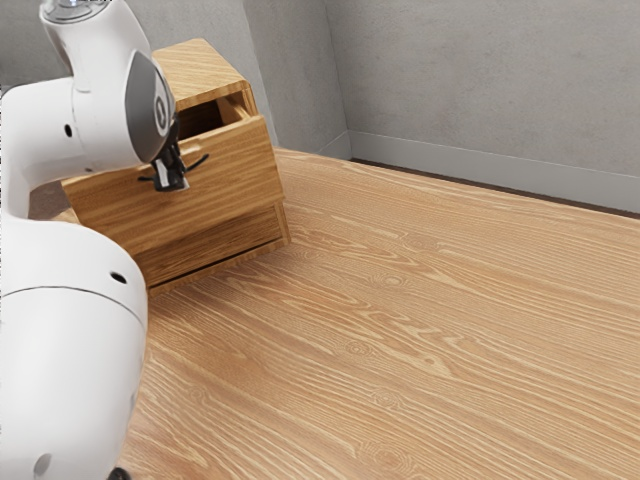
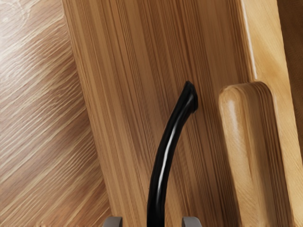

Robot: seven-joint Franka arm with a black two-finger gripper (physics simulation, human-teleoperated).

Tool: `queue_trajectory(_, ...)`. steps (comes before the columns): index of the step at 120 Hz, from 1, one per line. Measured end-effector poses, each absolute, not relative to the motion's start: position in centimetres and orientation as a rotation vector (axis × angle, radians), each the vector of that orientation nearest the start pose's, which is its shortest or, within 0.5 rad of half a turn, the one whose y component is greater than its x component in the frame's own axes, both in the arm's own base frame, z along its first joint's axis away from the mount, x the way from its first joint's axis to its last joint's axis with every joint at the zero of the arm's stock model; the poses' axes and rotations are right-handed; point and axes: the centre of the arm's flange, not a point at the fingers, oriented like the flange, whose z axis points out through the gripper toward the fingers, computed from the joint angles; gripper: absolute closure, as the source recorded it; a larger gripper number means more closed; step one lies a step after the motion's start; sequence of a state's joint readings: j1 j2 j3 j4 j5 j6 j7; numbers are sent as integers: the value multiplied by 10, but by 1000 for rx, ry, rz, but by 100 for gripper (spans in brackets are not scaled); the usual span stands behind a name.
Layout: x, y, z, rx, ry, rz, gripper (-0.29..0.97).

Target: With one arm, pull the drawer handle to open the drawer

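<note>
A wooden cabinet (image 1: 195, 65) stands at the exterior view's upper left. Its upper drawer (image 1: 235, 165) is slid partway out, and a dark gap shows behind the drawer front. A black curved handle (image 1: 196, 160) sits on that front. My gripper (image 1: 172, 180) is at the handle. In the wrist view the handle (image 2: 173, 132) runs across the drawer front (image 2: 123, 94) and passes between my two grey fingertips (image 2: 112, 221). My gripper (image 2: 151, 223) is open, with a small gap showing on each side of the bar.
A lower drawer front (image 1: 215, 245) sits flush under the open one. The wood-grain surface (image 1: 420, 320) stretches to the exterior view's right, up to grey walls (image 1: 480, 70). My white arm (image 1: 60, 330) takes up the exterior view's left side.
</note>
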State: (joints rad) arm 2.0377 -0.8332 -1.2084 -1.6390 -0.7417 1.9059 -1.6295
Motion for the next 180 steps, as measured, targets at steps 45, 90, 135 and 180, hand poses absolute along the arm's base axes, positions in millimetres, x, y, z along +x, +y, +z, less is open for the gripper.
queue_trajectory(45,557,130,661,1043,2655,770,60)
queue_trajectory(90,544,108,659,1020,2661,788,60)
queue_trajectory(135,531,79,665,1007,2670,810,60)
queue_trajectory(180,521,52,671,988,2704,826,60)
